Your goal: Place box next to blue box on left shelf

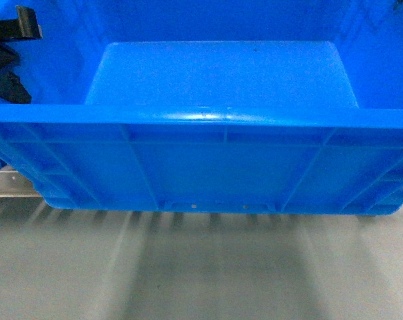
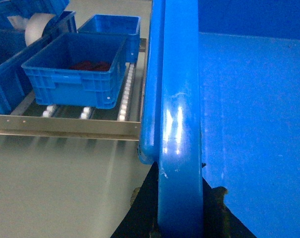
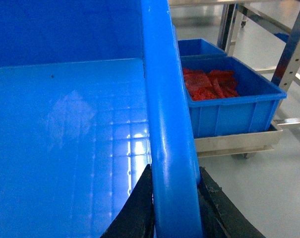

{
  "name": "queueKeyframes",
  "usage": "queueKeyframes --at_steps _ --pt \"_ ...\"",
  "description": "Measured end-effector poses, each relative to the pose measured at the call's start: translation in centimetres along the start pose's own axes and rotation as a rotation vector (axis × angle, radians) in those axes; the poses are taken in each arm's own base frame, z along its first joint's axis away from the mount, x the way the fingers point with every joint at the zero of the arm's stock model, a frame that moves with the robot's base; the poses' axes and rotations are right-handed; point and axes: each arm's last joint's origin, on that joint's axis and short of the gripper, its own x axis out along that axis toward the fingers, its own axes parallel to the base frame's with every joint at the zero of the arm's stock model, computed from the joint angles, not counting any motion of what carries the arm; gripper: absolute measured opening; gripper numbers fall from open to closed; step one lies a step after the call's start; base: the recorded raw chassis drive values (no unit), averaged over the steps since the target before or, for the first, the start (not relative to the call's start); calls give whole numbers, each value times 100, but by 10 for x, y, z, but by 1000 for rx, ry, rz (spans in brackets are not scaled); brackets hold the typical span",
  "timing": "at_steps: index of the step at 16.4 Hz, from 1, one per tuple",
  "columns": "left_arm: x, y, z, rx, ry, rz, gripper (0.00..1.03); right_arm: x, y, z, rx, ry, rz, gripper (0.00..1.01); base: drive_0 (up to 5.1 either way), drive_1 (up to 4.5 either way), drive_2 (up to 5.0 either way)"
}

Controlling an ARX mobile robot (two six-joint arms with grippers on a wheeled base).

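Box (image 1: 221, 160) held up between both grippers, clear of the grey floor.
Left gripper (image 2: 179, 208) clamps its left rim, right gripper (image 3: 174, 208) its right rim; past the left gripper, the left shelf (image 2: 65, 126) carries a smaller blue box (image 2: 75, 69) on white rollers (image 2: 124, 96).

A small blue bin (image 3: 229, 106) of red parts sits on a steel cart (image 3: 239, 141) over grey floor (image 1: 201, 273).
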Motion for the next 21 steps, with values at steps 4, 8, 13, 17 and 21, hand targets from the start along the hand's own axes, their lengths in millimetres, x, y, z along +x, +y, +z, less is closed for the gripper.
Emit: queueKeyframes --at_steps 4,8,13,17,21 --pt "0 0 0 0 -1 0 8 0 0 0 0 0 0 16 0 0 0" --pt "0 0 0 0 0 1 8 0 0 0 1 1 0 16 0 0 0" --pt "0 0 0 1 3 1 8 0 0 0 0 2 0 16 0 0 0" --pt "0 0 -1 1 7 2 8 0 0 -1 -2 8 -1 16 0 0 0" --pt "0 0 -1 1 5 1 8 0 0 -1 -1 6 0 16 0 0 0"
